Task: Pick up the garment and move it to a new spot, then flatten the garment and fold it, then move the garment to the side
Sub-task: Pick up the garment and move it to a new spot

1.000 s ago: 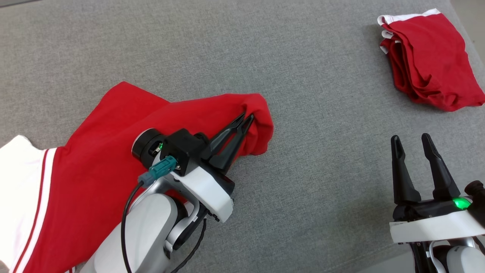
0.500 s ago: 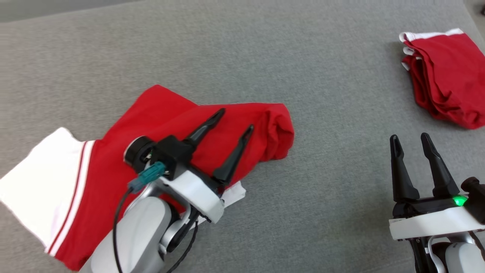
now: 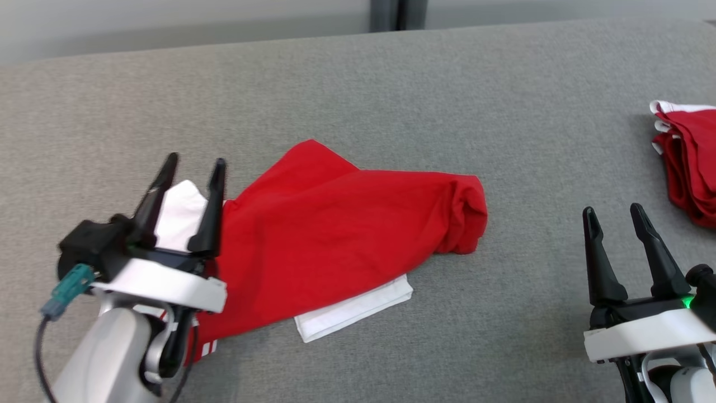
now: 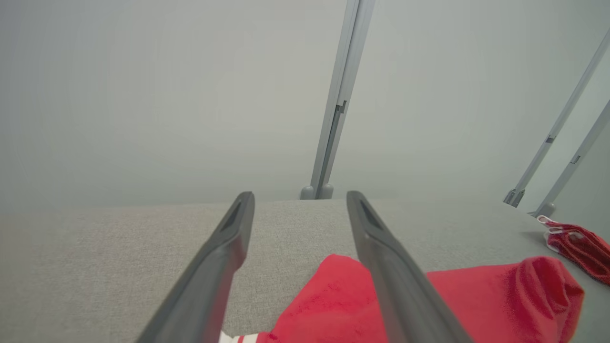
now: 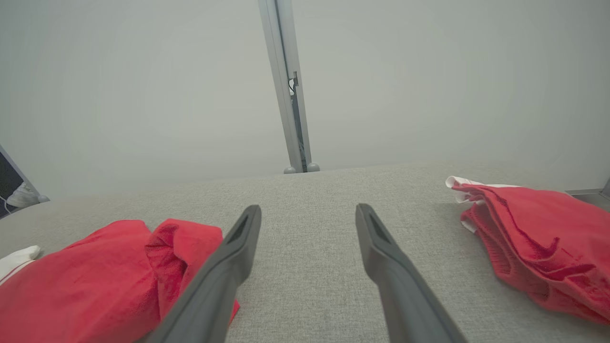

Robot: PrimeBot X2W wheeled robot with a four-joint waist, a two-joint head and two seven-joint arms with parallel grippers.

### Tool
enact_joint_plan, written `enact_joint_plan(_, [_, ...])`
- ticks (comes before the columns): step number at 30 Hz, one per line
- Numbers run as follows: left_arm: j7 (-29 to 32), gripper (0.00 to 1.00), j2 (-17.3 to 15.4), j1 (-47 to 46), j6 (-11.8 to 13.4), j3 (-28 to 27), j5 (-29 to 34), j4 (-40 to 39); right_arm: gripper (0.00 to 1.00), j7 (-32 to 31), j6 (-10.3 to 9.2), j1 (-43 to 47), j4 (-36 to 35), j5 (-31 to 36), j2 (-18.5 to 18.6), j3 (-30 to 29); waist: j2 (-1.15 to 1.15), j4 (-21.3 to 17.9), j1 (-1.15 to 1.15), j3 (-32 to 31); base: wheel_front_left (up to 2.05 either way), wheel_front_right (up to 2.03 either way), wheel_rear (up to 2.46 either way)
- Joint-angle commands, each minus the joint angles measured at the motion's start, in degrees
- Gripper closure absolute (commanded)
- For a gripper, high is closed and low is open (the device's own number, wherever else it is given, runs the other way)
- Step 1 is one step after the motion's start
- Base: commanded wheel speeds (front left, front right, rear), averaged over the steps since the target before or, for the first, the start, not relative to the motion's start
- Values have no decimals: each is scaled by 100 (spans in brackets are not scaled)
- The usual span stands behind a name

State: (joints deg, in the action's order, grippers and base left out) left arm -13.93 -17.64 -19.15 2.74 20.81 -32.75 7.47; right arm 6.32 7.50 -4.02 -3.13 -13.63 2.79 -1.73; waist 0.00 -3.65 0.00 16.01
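The garment (image 3: 341, 229) is red with white sleeves and lies loosely heaped in the middle of the grey table (image 3: 363, 84); its right end is bunched into a roll and a white sleeve sticks out at its near edge. My left gripper (image 3: 193, 163) stands open over the garment's left end, holding nothing. The garment (image 4: 476, 305) lies to the right of and beyond its open fingers in the left wrist view. At the lower right my right gripper (image 3: 612, 211) is open and empty, well clear of the cloth. In the right wrist view the garment (image 5: 95, 281) sits at the lower left.
A second red garment with white trim (image 3: 688, 162) lies folded near the table's right edge, also seen as a red pile (image 5: 538, 243) in the right wrist view. A pale wall with a grey upright post (image 4: 333, 109) stands behind the table's far edge.
My left gripper opened and let go of the garment's bunched end, then drew back to the left. The head camera tilted up, so the whole picture shifted down and right.
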Motion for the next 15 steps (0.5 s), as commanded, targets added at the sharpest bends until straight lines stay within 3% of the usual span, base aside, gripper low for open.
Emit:
enact_joint_plan(1, [-33,0,-75,93,32,-117,-50,-32,0,-50,-2,86,-40,35,28,-40,0,135,0,-128,0,0,0])
enact_joint_plan(8, [-112,0,-349,716,106,-707,-157,-184,0,-224,-2,218,-91,179,28,-24,0,326,0,-398,0,0,0])
enact_joint_plan(15, [-122,0,-395,1499,184,-880,-129,-560,0,-380,-2,351,-10,266,31,78,0,367,0,-716,0,0,0])
